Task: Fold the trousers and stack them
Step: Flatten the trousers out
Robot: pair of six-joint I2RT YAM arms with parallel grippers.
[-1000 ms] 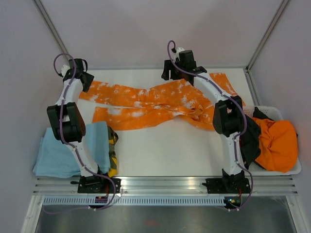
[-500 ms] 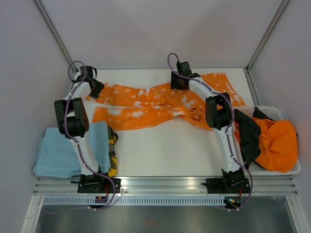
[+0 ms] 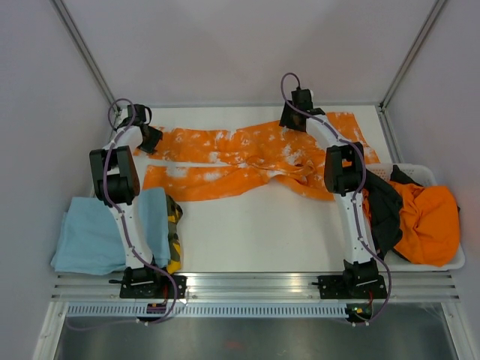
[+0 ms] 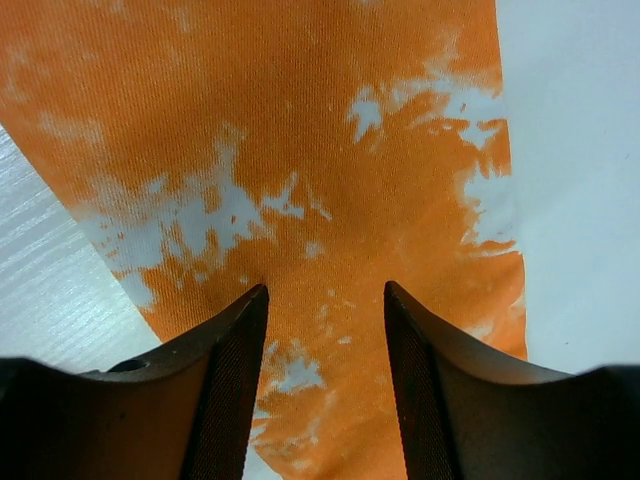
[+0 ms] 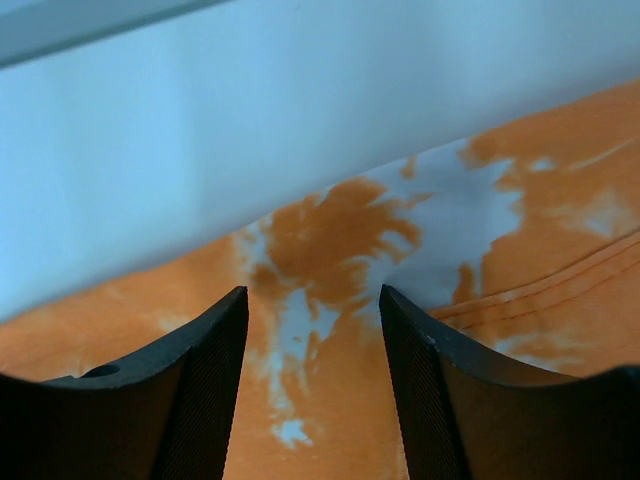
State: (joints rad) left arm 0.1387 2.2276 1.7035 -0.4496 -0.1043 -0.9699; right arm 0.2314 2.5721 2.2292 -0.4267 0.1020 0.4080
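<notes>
Gaping over orange trousers (image 3: 225, 144), left gripper (image 4: 325, 290) and right gripper (image 5: 312, 292) seemingly hold nothing; overhead hides this

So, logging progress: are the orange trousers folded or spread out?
Spread out: the orange tie-dye trousers lie with both legs separate, full-length across the table.

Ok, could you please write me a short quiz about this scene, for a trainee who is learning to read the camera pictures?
1. True or false: the left hand and the right hand are both open above the orange trousers.
2. Where does the white basket of clothes stand? A) on the robot's left B) on the robot's right C) between the arms
3. Fill in: against the light blue cloth lies a ___-patterned garment.

Key: 1 true; 2 B; 3 camouflage.
</notes>
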